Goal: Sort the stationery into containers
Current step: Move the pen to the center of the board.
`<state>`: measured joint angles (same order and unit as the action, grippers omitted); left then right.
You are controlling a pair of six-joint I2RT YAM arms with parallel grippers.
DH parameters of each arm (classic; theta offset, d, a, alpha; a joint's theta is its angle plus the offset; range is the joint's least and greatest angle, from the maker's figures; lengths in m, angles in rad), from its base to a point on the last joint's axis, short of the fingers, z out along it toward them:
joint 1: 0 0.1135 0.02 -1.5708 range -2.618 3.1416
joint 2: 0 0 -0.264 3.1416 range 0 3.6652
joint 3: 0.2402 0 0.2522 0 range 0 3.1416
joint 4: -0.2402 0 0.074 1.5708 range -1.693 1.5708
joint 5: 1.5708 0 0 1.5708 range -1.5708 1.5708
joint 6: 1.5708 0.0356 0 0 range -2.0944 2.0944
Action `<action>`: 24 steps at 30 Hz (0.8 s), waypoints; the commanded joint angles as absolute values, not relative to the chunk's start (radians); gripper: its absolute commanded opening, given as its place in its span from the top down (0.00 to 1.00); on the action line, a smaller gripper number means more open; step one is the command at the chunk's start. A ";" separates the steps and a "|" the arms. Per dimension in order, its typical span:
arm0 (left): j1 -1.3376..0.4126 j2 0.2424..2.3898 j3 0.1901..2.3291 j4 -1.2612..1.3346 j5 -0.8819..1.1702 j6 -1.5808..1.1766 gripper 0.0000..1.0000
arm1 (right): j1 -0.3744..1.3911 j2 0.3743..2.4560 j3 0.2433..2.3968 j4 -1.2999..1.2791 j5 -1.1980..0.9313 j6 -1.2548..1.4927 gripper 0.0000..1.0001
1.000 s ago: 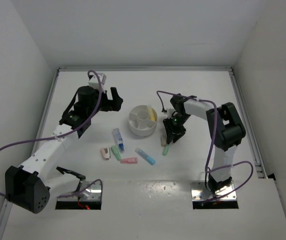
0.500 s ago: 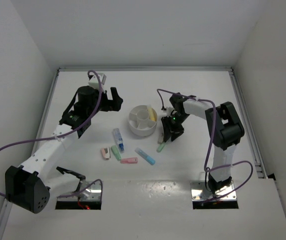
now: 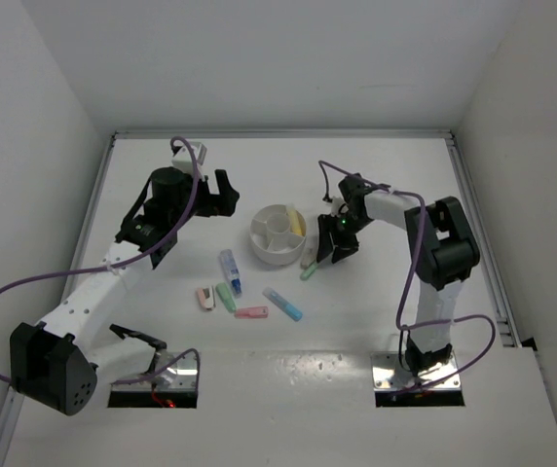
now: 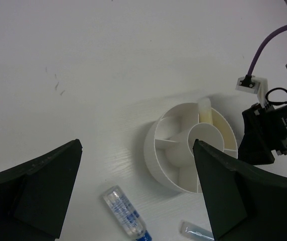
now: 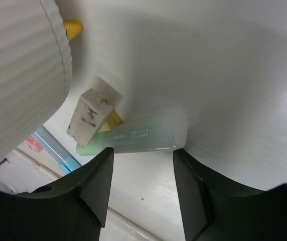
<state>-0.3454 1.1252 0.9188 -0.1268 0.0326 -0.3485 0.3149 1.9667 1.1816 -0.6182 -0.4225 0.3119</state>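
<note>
The round white tub [image 3: 262, 243] with a centre cup and dividers holds a yellow piece [image 3: 298, 223]. My right gripper [image 3: 324, 254] is open, low beside the tub's right side. In the right wrist view a green piece [image 5: 139, 135] lies crosswise at the tips of my open right gripper [image 5: 142, 163], not clamped, with a beige eraser [image 5: 91, 118] against it and the tub wall [image 5: 25, 75] on the left. Both lie by the tub in the top view [image 3: 309, 270]. My left gripper [image 3: 216, 194] is open and empty, left of the tub [image 4: 156, 150].
More pieces lie in front of the tub: a white-blue one [image 3: 230, 271], a pink-white one [image 3: 205, 297], a green one [image 3: 226, 296], a pink one [image 3: 252, 312] and a blue one [image 3: 283, 305]. The white-blue piece [image 4: 125, 213] shows in the left wrist view. White walls ring the table.
My right gripper has moved back and left toward the tub. The green piece and the beige eraser have slid with it up to the tub's wall. The left arm has not moved.
</note>
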 commanded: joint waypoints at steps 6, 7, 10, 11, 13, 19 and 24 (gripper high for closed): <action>-0.351 1.098 0.946 -0.110 0.037 -0.344 0.00 | 0.255 1.868 1.141 -0.525 -0.497 0.351 0.49; -0.351 1.098 0.946 -0.110 0.037 -0.344 0.00 | 0.246 1.856 1.141 -0.516 -0.509 0.362 0.49; -0.351 1.098 0.946 -0.110 0.037 -0.344 0.00 | 0.245 1.856 1.141 -0.506 -0.551 0.371 0.49; -0.351 1.098 0.946 -0.110 0.037 -0.344 0.00 | 0.236 1.856 1.141 -0.506 -0.567 0.371 0.49; -0.351 1.098 0.946 -0.110 0.028 -0.344 0.00 | 0.236 1.856 1.153 -0.506 -0.578 0.371 0.49; -0.351 1.098 0.946 -0.110 0.028 -0.344 0.00 | 0.236 1.939 1.173 -0.525 -0.534 0.396 0.50; -0.351 1.098 0.946 -0.110 0.028 -0.344 0.00 | 0.236 1.963 1.164 -0.516 -0.525 0.420 0.50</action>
<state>-0.3454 1.1252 0.9188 -0.1268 0.0326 -0.3485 0.2413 1.9430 1.1469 -0.5320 -0.5278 0.3935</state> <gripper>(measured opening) 0.997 0.500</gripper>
